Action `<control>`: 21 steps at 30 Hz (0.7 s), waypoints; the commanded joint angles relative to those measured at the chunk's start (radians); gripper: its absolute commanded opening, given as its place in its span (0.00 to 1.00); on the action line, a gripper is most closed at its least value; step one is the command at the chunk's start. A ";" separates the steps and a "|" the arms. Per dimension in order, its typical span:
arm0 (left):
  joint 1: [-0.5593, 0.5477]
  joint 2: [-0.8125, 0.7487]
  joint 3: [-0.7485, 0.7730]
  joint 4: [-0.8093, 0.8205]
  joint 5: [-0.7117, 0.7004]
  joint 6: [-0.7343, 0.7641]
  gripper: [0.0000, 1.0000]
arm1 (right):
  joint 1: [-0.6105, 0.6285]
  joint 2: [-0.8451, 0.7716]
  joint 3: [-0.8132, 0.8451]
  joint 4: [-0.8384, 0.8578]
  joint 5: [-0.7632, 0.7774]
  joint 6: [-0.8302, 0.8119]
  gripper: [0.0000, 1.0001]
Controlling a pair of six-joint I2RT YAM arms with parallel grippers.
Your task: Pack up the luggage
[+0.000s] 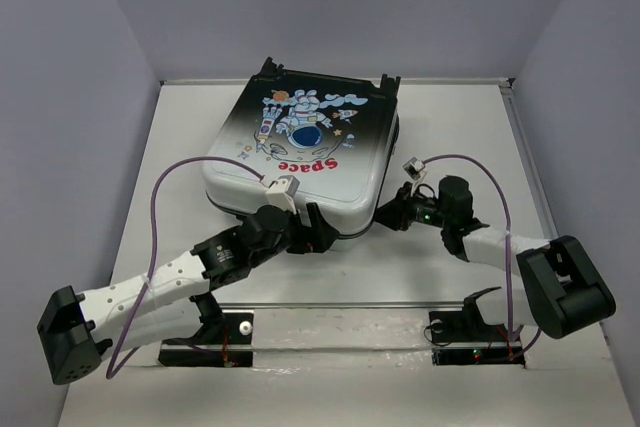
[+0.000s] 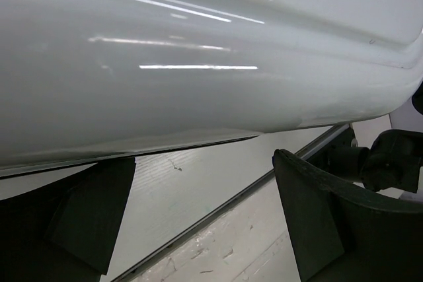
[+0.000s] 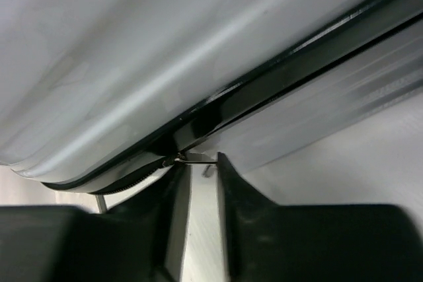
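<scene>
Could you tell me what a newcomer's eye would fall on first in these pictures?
First the suitcase, closed and lying flat in the middle, its astronaut print and red "Space" facing up. Next the left hand, gaping wide at the suitcase's near edge. The right hand, fingers almost together, sits at the zip on the near right corner.

Cropped by three edges of the left wrist view: glossy white hard-shell suitcase [image 2: 198, 64]. Cropped at the bottom too: both fingers [image 2: 92, 216] of the black left gripper [image 2: 201, 176]. From above, tips of the black right gripper [image 1: 385, 215] lost against the suitcase's side. Cannot tell, through the right wrist blur, whether the small silvery metal tab [image 3: 188, 158] at the zip seam is pinched.
</scene>
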 commanded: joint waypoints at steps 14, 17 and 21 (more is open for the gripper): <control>0.098 0.130 0.272 0.127 -0.077 0.156 0.98 | 0.220 -0.274 -0.029 -0.284 0.342 0.057 0.07; 0.103 0.160 0.291 0.133 -0.068 0.165 0.98 | 0.310 -0.387 -0.029 -0.442 0.446 0.102 0.07; 0.109 0.191 0.300 0.167 -0.057 0.162 0.98 | 0.462 -0.443 -0.037 -0.550 0.501 0.184 0.07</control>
